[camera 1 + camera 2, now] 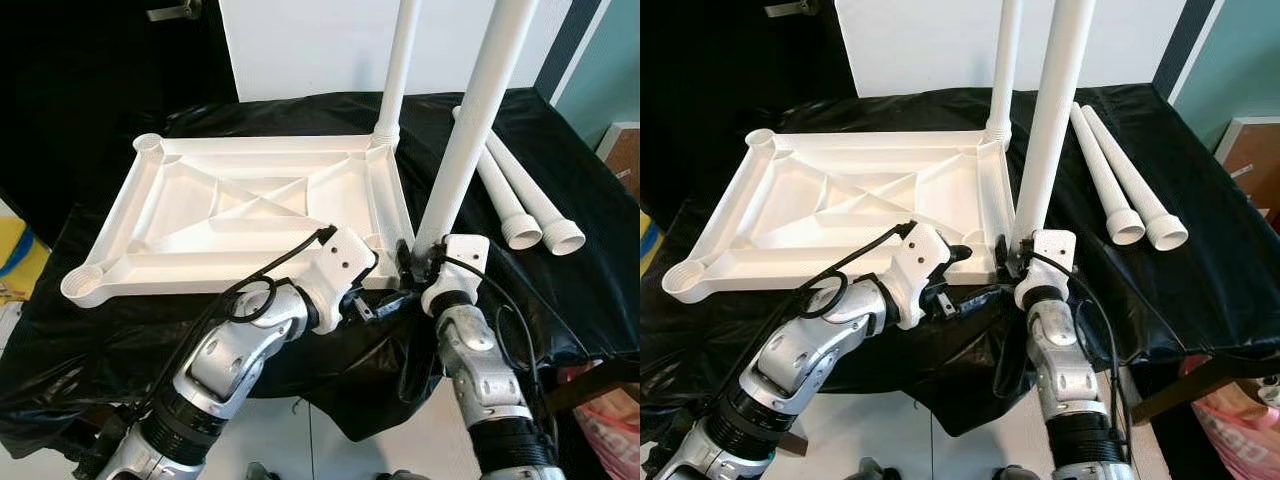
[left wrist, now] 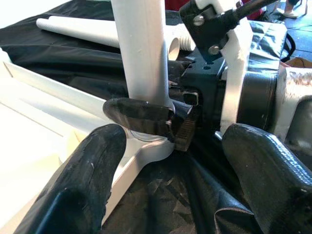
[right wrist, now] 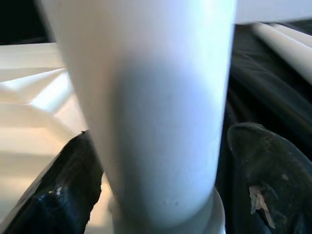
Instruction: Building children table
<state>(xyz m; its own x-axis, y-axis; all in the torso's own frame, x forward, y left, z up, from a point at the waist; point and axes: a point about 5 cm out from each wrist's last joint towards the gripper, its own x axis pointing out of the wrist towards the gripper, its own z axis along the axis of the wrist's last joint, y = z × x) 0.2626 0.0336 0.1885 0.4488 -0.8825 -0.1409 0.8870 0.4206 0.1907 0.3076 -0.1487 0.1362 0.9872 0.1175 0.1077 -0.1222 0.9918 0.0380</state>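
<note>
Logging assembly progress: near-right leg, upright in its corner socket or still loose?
Upright. The near leg stands vertical with its base in the tabletop corner socket, right pincer around it. How fully seated: cannot tell.

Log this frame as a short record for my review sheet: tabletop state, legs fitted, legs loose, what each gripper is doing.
surface: black sheet over a table
tabletop: white tabletop, lying underside up, ribs showing
legs fitted: far-right leg upright in its corner socket; near-right leg upright at the near right corner
legs loose: two spare legs lying side by side on the sheet, right of the tabletop
empty sockets: both left corners
right gripper: fingers on either side of the near-right leg's base; contact unclear
left gripper: open, at the same corner, holding nothing
</note>
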